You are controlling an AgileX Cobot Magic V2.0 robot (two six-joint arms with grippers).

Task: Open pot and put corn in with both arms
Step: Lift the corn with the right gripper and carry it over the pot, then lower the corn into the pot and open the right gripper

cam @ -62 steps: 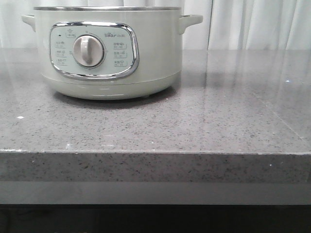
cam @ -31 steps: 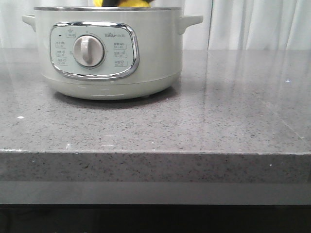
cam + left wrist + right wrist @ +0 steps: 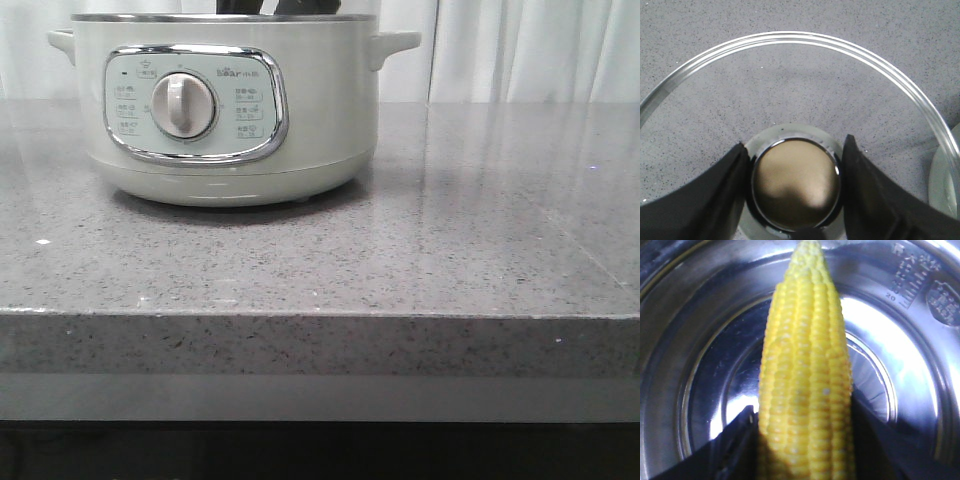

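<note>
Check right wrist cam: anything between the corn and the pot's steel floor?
Nothing. In the right wrist view the corn, clamped in the right end effector, hangs over the pot's bare, shiny floor; contact can't be judged.

The right gripper [image 3: 802, 440] holds the yellow corn [image 3: 805, 375] between its two black fingers [image 3: 735, 442]; the corn points away from the fingers; below it is the shiny steel inside of the pot [image 3: 900, 370]; small marks show on the pot's wall.

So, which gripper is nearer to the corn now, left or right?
Right. The right gripper has its fingers closed on the corn, inside the pot. The left gripper holds the glass lid by its knob, over the countertop.
</note>
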